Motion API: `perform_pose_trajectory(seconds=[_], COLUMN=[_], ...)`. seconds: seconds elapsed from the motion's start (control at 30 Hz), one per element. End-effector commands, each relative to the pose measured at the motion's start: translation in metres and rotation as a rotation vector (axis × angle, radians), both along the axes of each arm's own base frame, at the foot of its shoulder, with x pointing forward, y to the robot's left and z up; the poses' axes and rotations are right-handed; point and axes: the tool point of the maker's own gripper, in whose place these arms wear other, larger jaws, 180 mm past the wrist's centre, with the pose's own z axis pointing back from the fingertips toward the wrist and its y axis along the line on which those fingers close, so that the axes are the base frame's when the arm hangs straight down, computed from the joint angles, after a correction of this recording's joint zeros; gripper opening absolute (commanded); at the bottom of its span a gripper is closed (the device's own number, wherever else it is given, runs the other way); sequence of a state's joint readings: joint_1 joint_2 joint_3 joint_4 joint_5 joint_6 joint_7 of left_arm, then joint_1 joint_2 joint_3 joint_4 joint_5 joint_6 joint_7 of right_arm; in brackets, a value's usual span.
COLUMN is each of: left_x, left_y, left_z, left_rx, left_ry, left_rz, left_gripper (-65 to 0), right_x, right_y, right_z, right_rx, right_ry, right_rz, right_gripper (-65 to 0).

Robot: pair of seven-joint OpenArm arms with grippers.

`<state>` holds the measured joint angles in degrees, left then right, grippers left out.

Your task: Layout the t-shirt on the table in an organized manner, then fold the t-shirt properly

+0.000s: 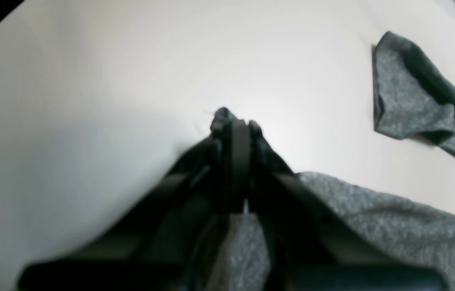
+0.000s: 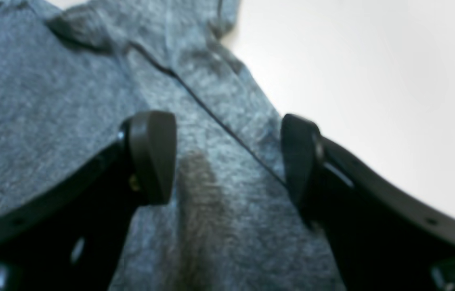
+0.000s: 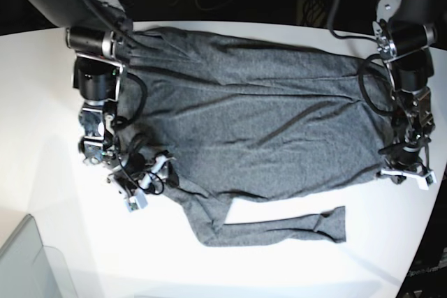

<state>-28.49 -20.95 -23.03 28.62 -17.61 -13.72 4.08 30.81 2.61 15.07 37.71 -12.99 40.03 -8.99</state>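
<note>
The dark-grey t-shirt (image 3: 258,116) lies spread across the white table (image 3: 42,102), with one long sleeve (image 3: 279,232) stretched along its near side. My left gripper (image 3: 404,171) is at the shirt's right edge. In the left wrist view it (image 1: 233,129) is shut on a small pinch of the t-shirt (image 1: 393,230), low over the table (image 1: 90,81). My right gripper (image 3: 143,190) is at the shirt's left edge. In the right wrist view it (image 2: 227,161) is open, jaws wide apart, just above the t-shirt (image 2: 49,101) near a seam.
A translucent grey bin corner (image 3: 28,263) sits at the table's near left. A folded sleeve end (image 1: 405,101) lies apart on the table in the left wrist view. Both arm bases and cables stand at the back. The table's curved edge runs near the left gripper.
</note>
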Motion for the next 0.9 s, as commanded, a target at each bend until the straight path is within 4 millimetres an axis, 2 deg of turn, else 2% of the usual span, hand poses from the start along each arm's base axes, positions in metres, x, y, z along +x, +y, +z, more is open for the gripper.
perform_pose_trajectory(seconds=[0.0, 0.3, 0.4, 0.53, 0.63, 0.77, 0.83, 0.87], left_x=[0.015, 0.015, 0.015, 0.007, 0.003, -0.002, -0.007, -0.009], left_y=[0.012, 0.011, 0.011, 0.01, 0.01, 0.01, 0.01, 0.01], left_z=[0.029, 0.029, 0.029, 0.019, 0.015, 0.01, 0.005, 0.003], left_rx=[0.028, 0.029, 0.029, 0.028, 0.028, 0.029, 0.029, 0.027], left_ry=[-0.076, -0.075, -0.075, -0.054, -0.044, -0.034, -0.024, -0.021], left_rz=[0.009, 0.008, 0.008, 0.007, 0.007, 0.005, 0.005, 0.004], left_gripper=[-65.0, -65.0, -65.0, -65.0, -65.0, -65.0, -65.0, -65.0], right_x=[0.02, 0.02, 0.023, 0.023, 0.023, 0.016, 0.013, 0.013], right_y=[0.002, -0.006, -0.005, -0.004, -0.01, -0.007, -0.002, -0.002], right_z=[0.025, 0.011, 0.015, 0.011, 0.003, -0.014, -0.019, -0.02], right_rx=[0.036, 0.063, 0.078, 0.085, 0.048, -0.131, -0.199, -0.222], right_ry=[-0.075, -0.067, -0.088, -0.077, -0.063, -0.046, -0.051, -0.056], right_rz=[-0.012, -0.069, -0.075, -0.079, -0.114, -0.047, 0.0, 0.012], right_gripper=[-23.9, -24.4, -25.5, -33.6, -41.1, -53.7, -62.7, -65.0])
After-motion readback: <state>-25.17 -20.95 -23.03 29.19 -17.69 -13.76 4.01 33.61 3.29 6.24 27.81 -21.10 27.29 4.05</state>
